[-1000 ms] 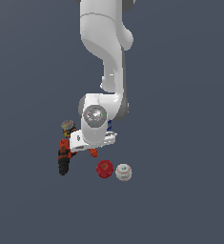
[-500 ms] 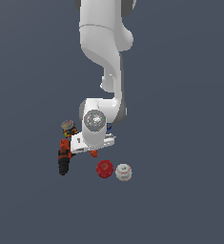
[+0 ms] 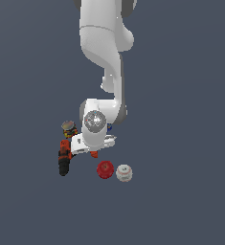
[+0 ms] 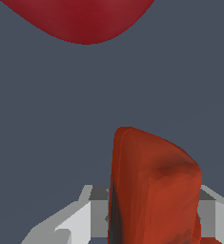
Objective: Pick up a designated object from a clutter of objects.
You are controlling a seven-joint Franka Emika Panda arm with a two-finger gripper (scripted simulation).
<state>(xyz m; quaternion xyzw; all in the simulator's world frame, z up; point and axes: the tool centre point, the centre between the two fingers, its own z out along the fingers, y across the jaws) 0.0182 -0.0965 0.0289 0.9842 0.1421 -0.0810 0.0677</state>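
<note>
The orange-red drill point(image 3: 64, 149) lies at the exterior view's left of the clutter, its black end point(image 3: 62, 168) pointing toward the camera. My gripper point(image 3: 88, 146) is low over the drill's other end. In the wrist view an orange-red part of the drill point(image 4: 154, 190) stands between my grey fingers point(image 4: 75, 217), which are closed against it on either side; the gripper point(image 4: 151, 202) grips it. The red round object point(image 3: 105, 169) point(image 4: 85, 19) and the white round object point(image 3: 124, 172) lie just beyond. The dark multicoloured can point(image 3: 69, 127) stands behind the drill. The blue can point(image 3: 109, 127) is mostly hidden behind my arm.
The arm's white links point(image 3: 106, 43) rise above the clutter and hide part of it. The dark grey floor point(image 3: 181, 143) spreads all around.
My hand has moved down a little and slightly to the exterior view's left, closer onto the drill. The objects have not moved.
</note>
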